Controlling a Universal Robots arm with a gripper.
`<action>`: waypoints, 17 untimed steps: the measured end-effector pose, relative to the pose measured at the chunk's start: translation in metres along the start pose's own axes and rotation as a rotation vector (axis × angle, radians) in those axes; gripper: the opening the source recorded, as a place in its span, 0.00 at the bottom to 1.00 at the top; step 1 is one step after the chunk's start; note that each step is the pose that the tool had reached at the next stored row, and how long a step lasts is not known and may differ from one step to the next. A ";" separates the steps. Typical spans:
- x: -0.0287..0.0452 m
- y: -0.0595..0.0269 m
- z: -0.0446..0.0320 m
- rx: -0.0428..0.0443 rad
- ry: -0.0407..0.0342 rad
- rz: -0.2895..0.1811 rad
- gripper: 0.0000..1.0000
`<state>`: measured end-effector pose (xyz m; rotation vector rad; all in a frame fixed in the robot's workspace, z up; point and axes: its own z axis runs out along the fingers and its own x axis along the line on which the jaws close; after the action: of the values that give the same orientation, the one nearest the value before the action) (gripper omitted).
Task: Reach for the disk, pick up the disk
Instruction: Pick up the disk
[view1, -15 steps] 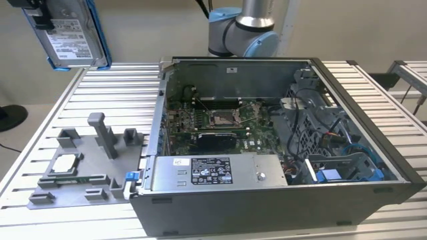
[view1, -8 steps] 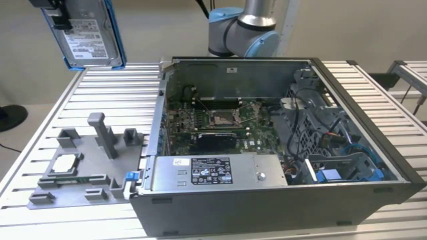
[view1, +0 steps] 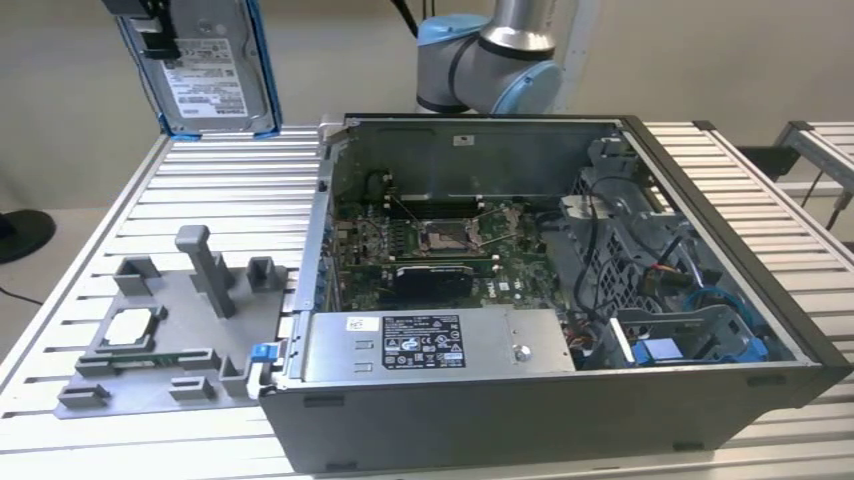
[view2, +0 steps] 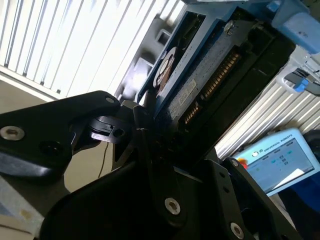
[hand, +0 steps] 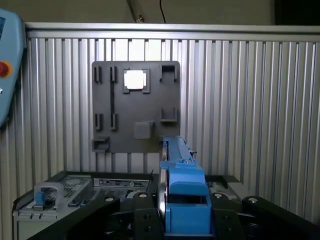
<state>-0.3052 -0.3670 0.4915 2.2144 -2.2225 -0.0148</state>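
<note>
Above the table, hand grips disk (exterior view: label).

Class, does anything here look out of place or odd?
The disk is off the table, upright in the shut gripper at the exterior view's upper left, outside the open computer case. Nothing else stands out.

A robotics lab or test workshop is indicated. A bench of ribbed aluminium profiles is seen, on which an opened computer case and a grey holding plate are set. An industrial robot arm is mounted at the bench's far edge, and a control tablet is kept nearby.
</note>
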 end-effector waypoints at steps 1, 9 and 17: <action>0.0000 -0.0041 0.0000 0.0000 0.0000 0.000 0.00; -0.0003 -0.0348 -0.0003 -0.0004 -0.0001 0.000 0.00; -0.0005 -0.0660 -0.0006 -0.0008 0.0000 0.000 0.00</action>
<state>-0.2392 -0.3667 0.4915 2.2139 -2.2222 -0.0157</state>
